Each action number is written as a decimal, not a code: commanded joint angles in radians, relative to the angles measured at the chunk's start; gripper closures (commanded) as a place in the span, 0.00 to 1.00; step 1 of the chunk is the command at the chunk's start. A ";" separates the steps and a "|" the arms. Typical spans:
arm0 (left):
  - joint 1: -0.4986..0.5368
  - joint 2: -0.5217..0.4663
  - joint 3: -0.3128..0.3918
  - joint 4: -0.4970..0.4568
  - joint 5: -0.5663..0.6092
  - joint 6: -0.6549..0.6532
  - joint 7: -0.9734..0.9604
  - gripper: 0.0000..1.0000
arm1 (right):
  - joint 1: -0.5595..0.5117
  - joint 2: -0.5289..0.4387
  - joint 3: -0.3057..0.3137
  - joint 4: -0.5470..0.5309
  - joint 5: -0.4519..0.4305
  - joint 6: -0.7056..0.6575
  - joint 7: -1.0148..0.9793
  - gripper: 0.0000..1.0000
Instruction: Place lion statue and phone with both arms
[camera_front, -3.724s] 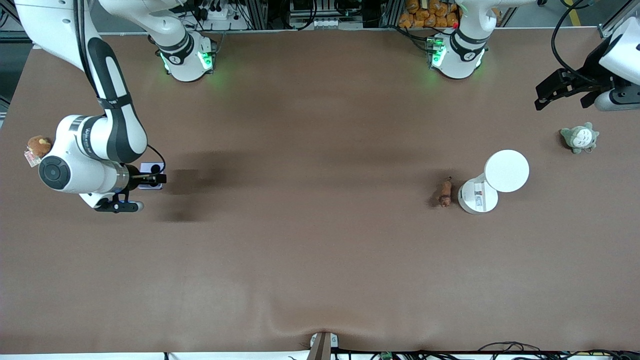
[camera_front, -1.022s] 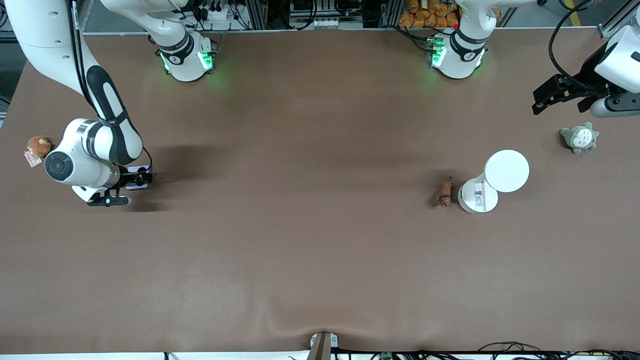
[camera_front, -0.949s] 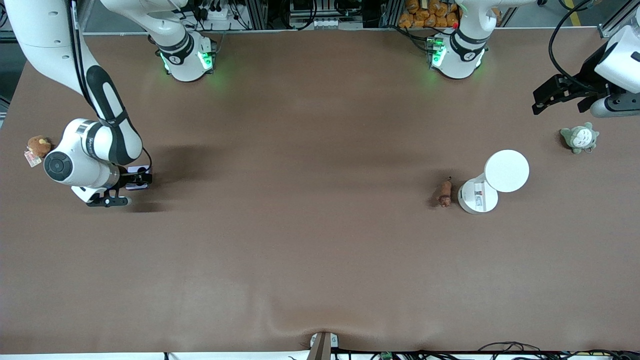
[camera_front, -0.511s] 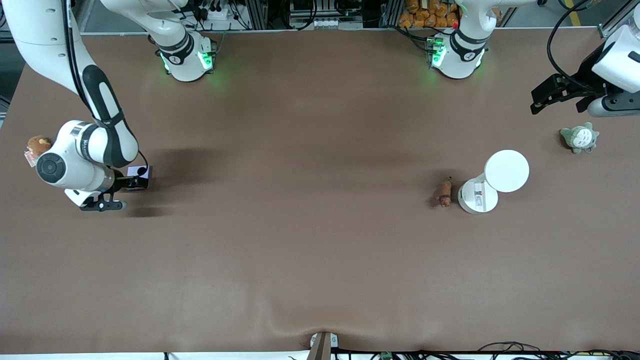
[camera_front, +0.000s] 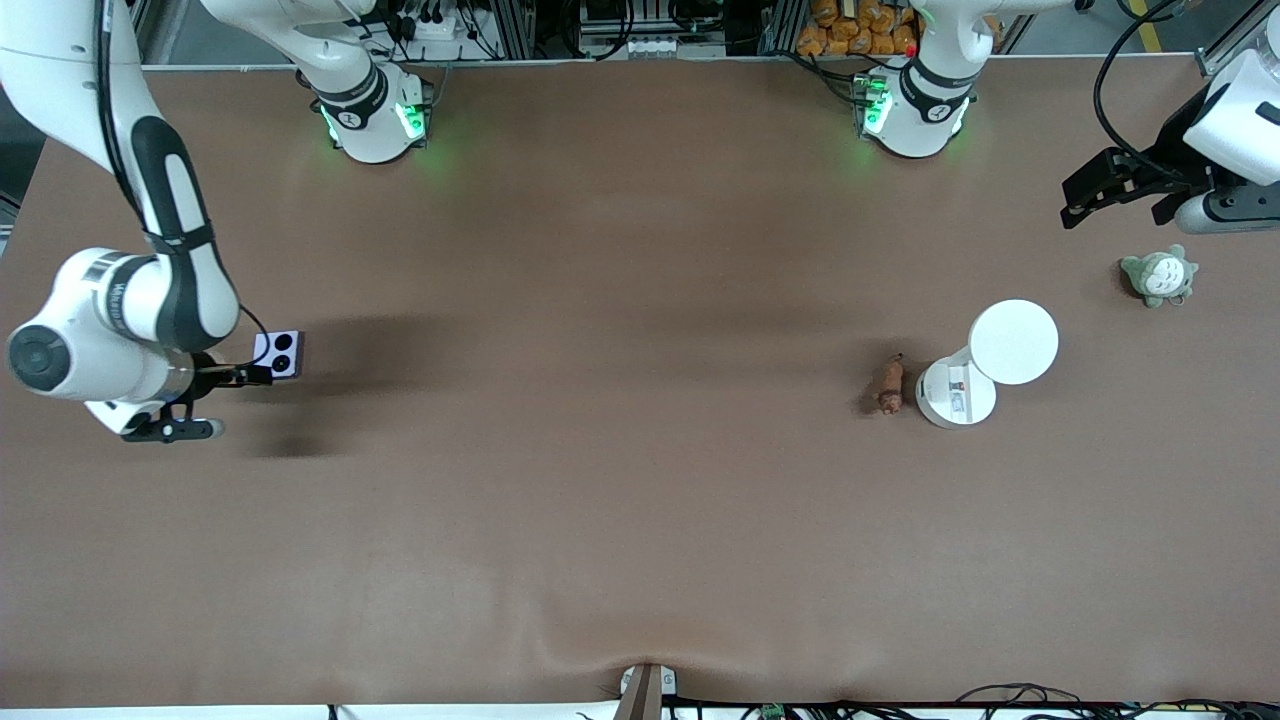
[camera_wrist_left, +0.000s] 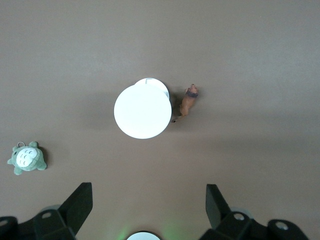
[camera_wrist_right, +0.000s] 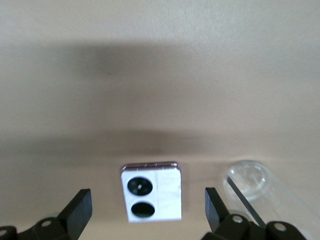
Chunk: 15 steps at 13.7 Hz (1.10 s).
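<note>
The phone (camera_front: 278, 354) lies flat on the tabletop (camera_front: 620, 480), at mid-height of the front view and toward the right arm's end. It is nearly square, so it has little long axis to speak of. Its face is up, and the two black camera circles sit one above the other in the right-hand half of it in the front view, their row running up and down the frame.

The right pincer (camera_front: 245, 376) is released. In the right wrist view its two fingers (camera_wrist_right: 75, 212) stand wide apart at the bottom of the frame, with the phone (camera_wrist_right: 151, 192) lying free between and ahead of them, touched by neither. In the front view the pincer tip sits just beside the phone's lower edge.

The lion statue (camera_front: 890, 385) lies toward the left arm's end, a little lower in the frame than the phone. Its long axis runs up and down the frame. The thin end points to the robots' bases and the thicker end, which seems to be the head, points to the front camera. It lies just beside the base of a white round-topped stand (camera_front: 1012, 342), with a slight gap as far as I can tell.

The left pincer (camera_wrist_left: 148, 202) waits in the upper part of the front view, above a grey-green plush (camera_front: 1158, 276), fingers spread wide and holding nothing.
</note>
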<state>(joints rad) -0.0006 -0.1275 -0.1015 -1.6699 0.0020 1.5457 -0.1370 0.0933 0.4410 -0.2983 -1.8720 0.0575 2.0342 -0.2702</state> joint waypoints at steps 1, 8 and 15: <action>0.001 -0.007 -0.001 0.010 -0.016 -0.009 0.008 0.00 | -0.023 -0.007 0.015 0.124 -0.001 -0.150 0.002 0.00; 0.002 -0.009 0.000 0.012 -0.016 -0.009 0.008 0.00 | -0.015 0.015 0.015 0.427 -0.004 -0.348 0.005 0.00; 0.004 -0.026 0.000 0.009 -0.017 -0.009 0.008 0.00 | -0.006 0.007 0.021 0.703 -0.004 -0.531 0.139 0.00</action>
<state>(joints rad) -0.0005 -0.1347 -0.1015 -1.6610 0.0020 1.5456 -0.1370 0.0923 0.4345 -0.2923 -1.2685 0.0575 1.5753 -0.2056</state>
